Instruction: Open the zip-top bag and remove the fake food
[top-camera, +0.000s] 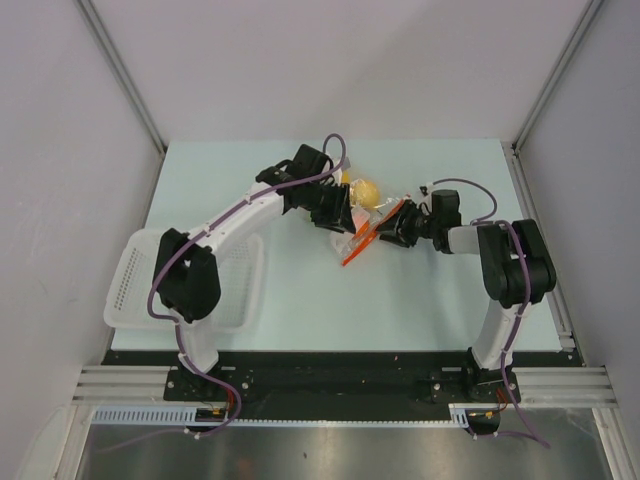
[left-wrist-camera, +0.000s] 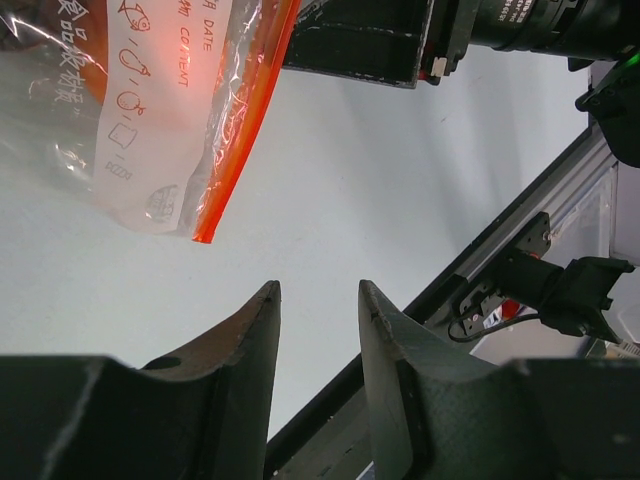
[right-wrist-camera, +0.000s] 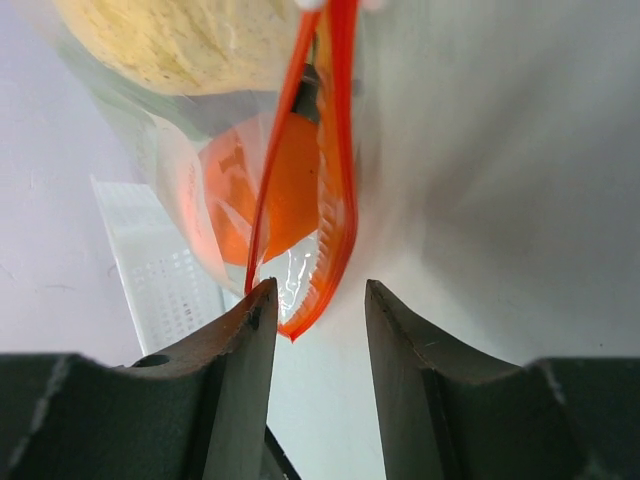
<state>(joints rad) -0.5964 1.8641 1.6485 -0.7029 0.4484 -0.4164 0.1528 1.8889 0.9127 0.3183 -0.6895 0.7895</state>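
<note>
Sitting mid-bench toward the far side, between the two arms, the zip-top bag (top-camera: 365, 228) looks thin, limp and slick, and light even with the fake food (top-camera: 366, 190) bulging inside. The film would likely slip or crumple, so the stiffer red-orange zip strip (right-wrist-camera: 340, 150) seems the better hold, one lip per side. The right gripper (right-wrist-camera: 318, 290) stands spread, the strip's end between its tips, unpinched. The left gripper (left-wrist-camera: 318, 290) is spread on nothing, over bare bench (top-camera: 400, 300)
</note>
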